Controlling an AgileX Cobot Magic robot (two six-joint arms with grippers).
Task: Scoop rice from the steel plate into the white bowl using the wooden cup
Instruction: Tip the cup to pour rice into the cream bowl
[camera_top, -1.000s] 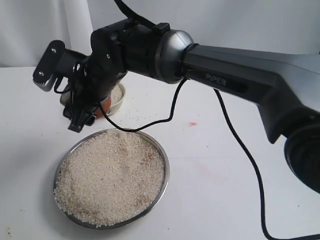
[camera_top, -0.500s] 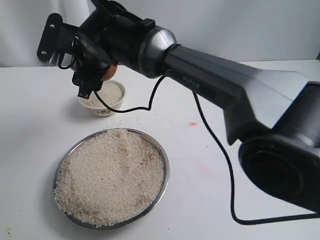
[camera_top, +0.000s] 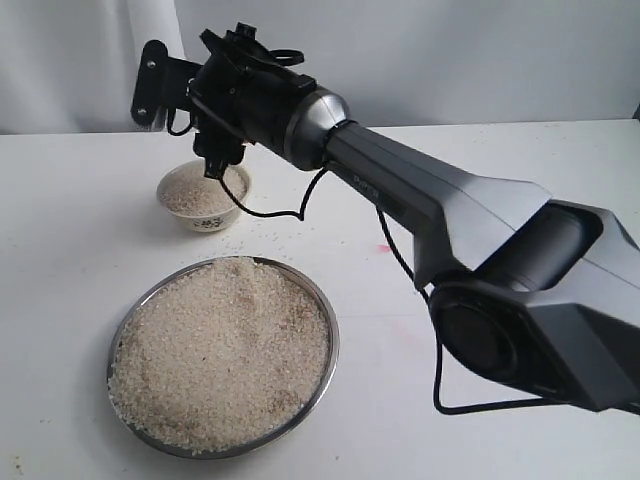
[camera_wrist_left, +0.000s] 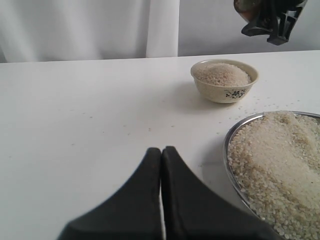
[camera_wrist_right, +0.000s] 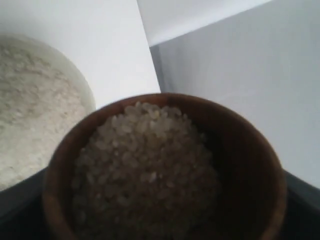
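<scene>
The steel plate (camera_top: 333, 345) lies at the front left, heaped with rice (camera_top: 220, 345). Behind it stands the white bowl (camera_top: 205, 218), filled with rice almost to its rim. My right gripper (camera_top: 216, 158) reaches across to the left and hangs just above the bowl's far side. It is shut on the wooden cup (camera_wrist_right: 240, 150), which is tilted and partly full of rice (camera_wrist_right: 150, 170); the bowl (camera_wrist_right: 80, 80) shows below it. In the exterior view the arm hides the cup. My left gripper (camera_wrist_left: 161, 150) is shut and empty, low over the table near the plate's rim (camera_wrist_left: 228, 150).
Loose grains (camera_top: 262, 235) lie scattered on the white table around the bowl. A black cable (camera_top: 285, 214) droops from the right wrist beside the bowl. A small red mark (camera_top: 385, 247) sits on the table. A pale curtain (camera_wrist_left: 100, 25) closes off the back.
My right gripper has risen with the cup from the gap between plate and bowl to a spot above the bowl, then moved a little higher and farther back.
</scene>
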